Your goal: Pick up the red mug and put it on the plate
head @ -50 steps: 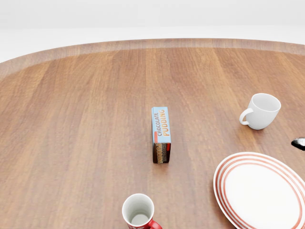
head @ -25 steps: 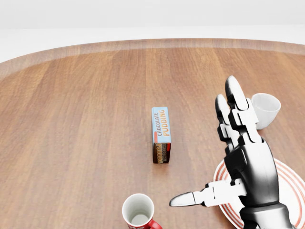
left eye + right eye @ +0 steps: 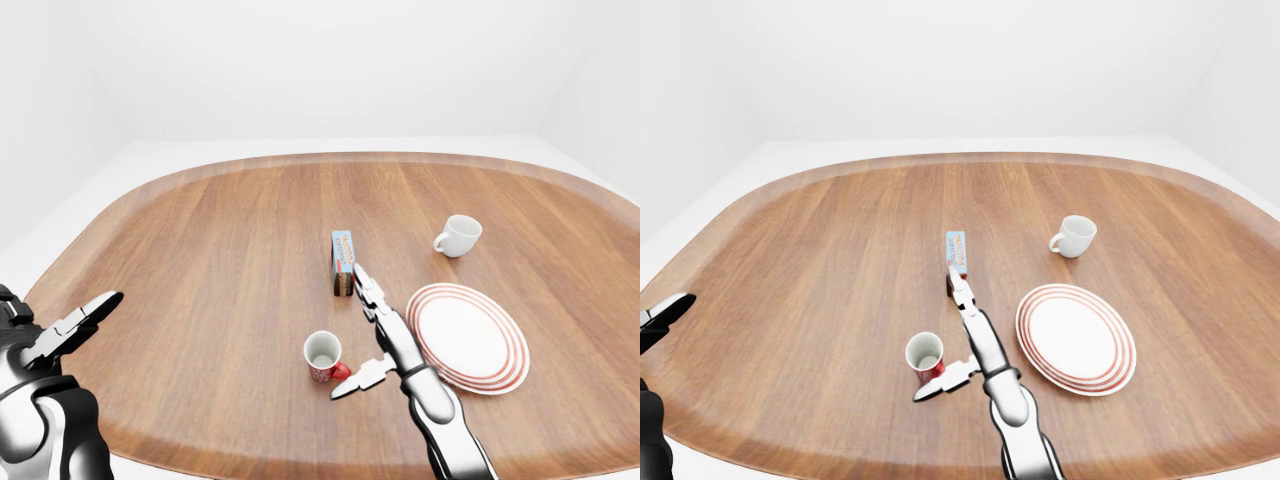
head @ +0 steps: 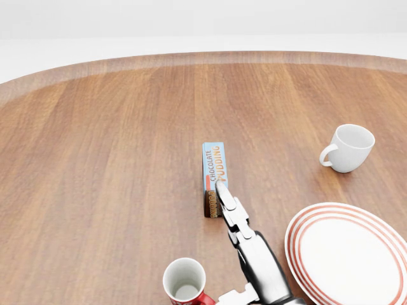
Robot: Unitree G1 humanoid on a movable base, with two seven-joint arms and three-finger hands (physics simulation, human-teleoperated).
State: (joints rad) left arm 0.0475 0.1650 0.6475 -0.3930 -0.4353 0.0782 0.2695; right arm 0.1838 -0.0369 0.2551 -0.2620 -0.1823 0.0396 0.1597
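Mug (image 3: 323,355) sits upright near the table's (image 3: 200,250) near edge, left of the plate (image 3: 467,336). My right hand (image 3: 383,335) is just right of it, fingers spread, thumb by the handle, gripping nothing. Left hand (image 3: 60,333) is far left, also spread. Right takes it.

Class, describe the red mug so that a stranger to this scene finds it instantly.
On the big wooden table, look just left of the red-ringed plate, by the right hand. The red mug stands upright there; the other mug is all white.
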